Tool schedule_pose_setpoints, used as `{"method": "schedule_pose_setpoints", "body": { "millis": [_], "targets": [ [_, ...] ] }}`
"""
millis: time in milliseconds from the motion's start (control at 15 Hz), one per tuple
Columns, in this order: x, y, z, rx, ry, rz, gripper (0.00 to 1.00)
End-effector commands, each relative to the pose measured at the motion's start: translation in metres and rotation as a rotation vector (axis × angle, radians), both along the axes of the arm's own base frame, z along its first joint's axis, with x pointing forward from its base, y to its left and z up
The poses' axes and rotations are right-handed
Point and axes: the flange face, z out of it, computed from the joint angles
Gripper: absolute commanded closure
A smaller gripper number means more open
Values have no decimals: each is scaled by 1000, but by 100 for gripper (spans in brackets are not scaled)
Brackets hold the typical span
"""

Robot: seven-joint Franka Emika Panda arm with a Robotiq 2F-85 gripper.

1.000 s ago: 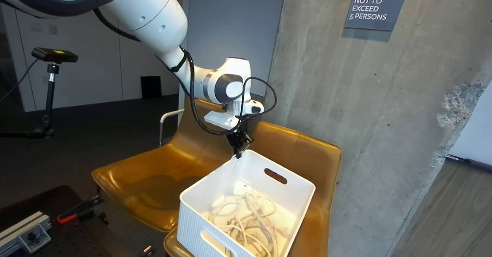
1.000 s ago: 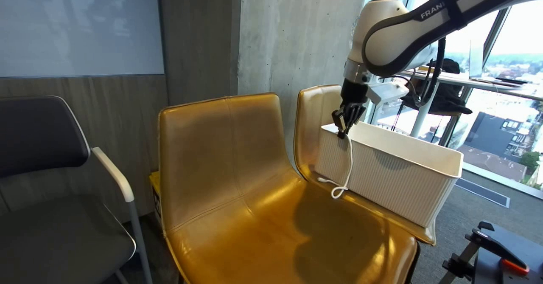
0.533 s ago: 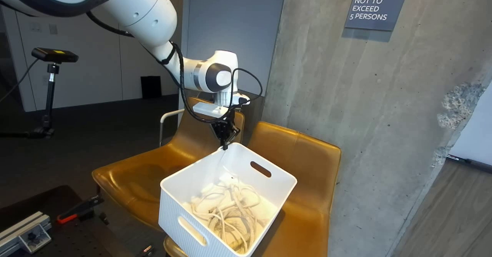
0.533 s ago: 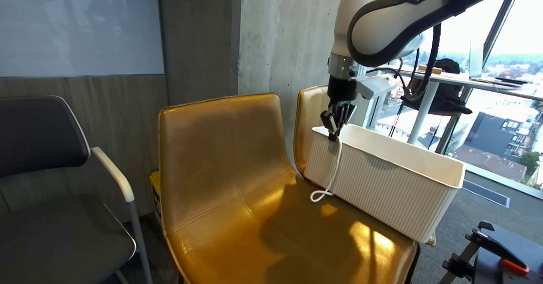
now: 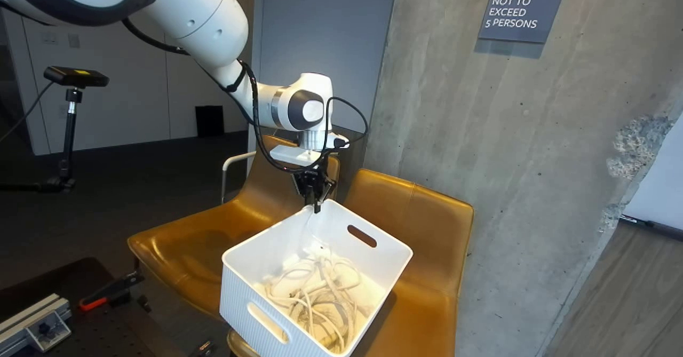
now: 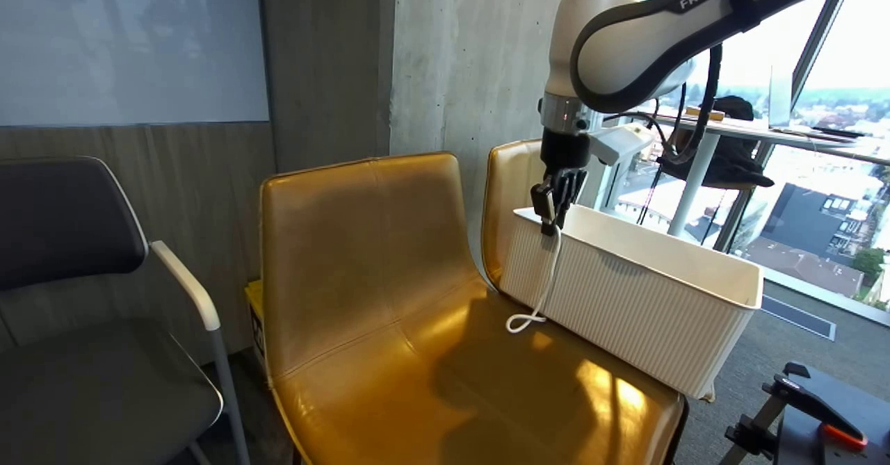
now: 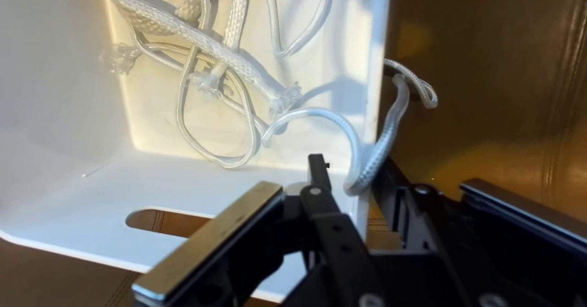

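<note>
The white bin hides its ropes from me in an exterior view. My wrist view cuts off the end effector.

A wall sign reads "MAXIMUM OCCUPANCY NOT TO EXCEED 5 PERSONS", the arm "FRAN".

A white cord hangs below the tool outside the ribbed bin.
</note>
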Motion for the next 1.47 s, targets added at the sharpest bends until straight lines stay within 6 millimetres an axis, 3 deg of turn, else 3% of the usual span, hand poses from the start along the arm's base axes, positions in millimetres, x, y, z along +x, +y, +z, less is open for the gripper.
{"method": "schedule_pose_setpoints", "body": {
  "millis": [0,67,267,533,733,800,1067,1267,1400],
  "targets": [
    [3,-7,-4,-13,23,17,47],
    [2,-6,-6,-13,26,18,57],
    [2,-4,-6,-14,28,22,67],
    [4,3,13,-25,14,30,53],
    [8,4,25,-32,4,36,29],
    [9,4,28,-35,1,37,29],
    [9,4,28,-38,9,39,53],
    [5,4,28,-35,20,32,59],
    [0,7,28,-28,31,30,39]
  ]
}}
